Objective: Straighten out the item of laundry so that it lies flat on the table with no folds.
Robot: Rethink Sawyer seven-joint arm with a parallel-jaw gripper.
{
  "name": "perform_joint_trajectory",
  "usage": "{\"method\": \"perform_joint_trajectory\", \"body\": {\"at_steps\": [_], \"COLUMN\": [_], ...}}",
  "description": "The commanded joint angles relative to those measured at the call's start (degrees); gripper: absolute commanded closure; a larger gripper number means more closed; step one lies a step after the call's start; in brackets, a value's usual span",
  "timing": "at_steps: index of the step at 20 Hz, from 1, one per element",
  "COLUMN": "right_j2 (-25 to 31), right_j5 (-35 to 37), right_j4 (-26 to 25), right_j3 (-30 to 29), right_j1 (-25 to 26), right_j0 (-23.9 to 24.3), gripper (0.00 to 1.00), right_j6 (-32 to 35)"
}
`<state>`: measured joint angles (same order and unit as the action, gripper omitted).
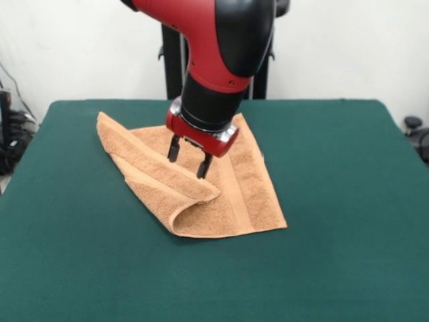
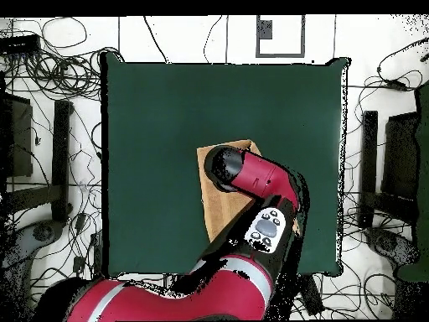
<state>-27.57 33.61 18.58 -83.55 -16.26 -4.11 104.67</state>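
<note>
Gripper (image 1: 190,161) hovering with fingers apart, empty, over folded terry towel (image 1: 248,188); risks pinching both layers near flap's 5 o'clock edge, dragging everything.

Behind the scene stands a plain white wall (image 1: 348,47), evenly lit, with no window in it. A thin dark cable (image 1: 15,84) runs down the wall at the far left, and dark equipment (image 1: 10,141) sits low at the left edge. At the right edge a small black object (image 1: 417,131) shows near the floor. From above, the floor (image 2: 369,109) is pale, and many black cables (image 2: 59,75) lie tangled over it, thickest on the left. Dark stands (image 2: 60,151) are placed on both sides.
</note>
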Motion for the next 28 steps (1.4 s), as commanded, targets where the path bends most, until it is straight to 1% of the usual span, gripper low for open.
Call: {"method": "perform_joint_trajectory", "body": {"at_steps": [1,6,14,28], "right_j2": [1.98,2.02,1.79,0.74], "right_j5": [-2.83,-2.4,-1.15,0.79], "right_j4": [2.58,3.02,4.3,5.8], "right_j3": [-3.6,-1.57,1.98,5.15], "right_j1": [1.26,2.29,4.62,6.45], "right_j0": [-1.15,-1.07,-1.78,-1.62], "gripper": [0.0,0.0,0.0,0.0], "right_j6": [17.52,17.37,18.92,18.73]}}
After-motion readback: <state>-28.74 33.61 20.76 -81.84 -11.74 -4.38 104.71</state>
